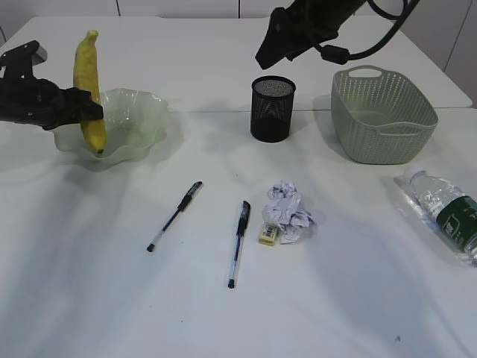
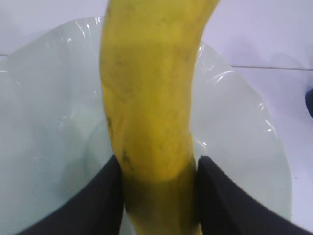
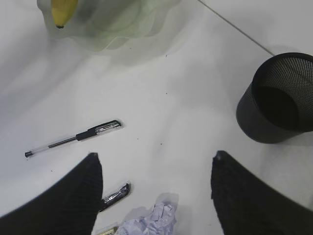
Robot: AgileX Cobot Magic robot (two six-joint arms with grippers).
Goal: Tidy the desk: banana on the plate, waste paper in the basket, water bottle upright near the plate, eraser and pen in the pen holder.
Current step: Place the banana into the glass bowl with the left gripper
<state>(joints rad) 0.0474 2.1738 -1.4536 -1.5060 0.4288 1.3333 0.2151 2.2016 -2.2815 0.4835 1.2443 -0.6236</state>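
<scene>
- The black left gripper point(image 1: 88, 107) is clenched on the long yellow banana point(image 1: 91, 89), its two fingers point(image 2: 98, 205) pressing the fruit from both sides; the banana stands nearly upright with its lower tip down inside the pale green, wavy-rimmed translucent plate point(image 1: 153, 112).
- A black-capped clear ballpoint pen point(image 1: 176, 215) lies slanted on the white table point(image 1: 89, 298), apart from the plate.
- Just right of it, a second black-capped pen point(image 1: 238, 242) lies nearly straight, well apart from the holder.
- A small yellow-and-white eraser point(image 1: 269, 234) touches the crumpled white waste paper point(image 1: 291, 211); its printing is too small to read.
- The black wire-mesh cylindrical pen holder point(image 1: 273, 107) stands upright behind them.
- The black right gripper point(image 1: 272, 46) hangs above the holder, jaws spread, holding nothing.
- The sage-green woven plastic basket point(image 1: 384, 115) sits right of the holder.
- A clear plastic water bottle point(image 1: 445, 212) lies on its side at the right edge; its dark green label is unreadable.
</scene>
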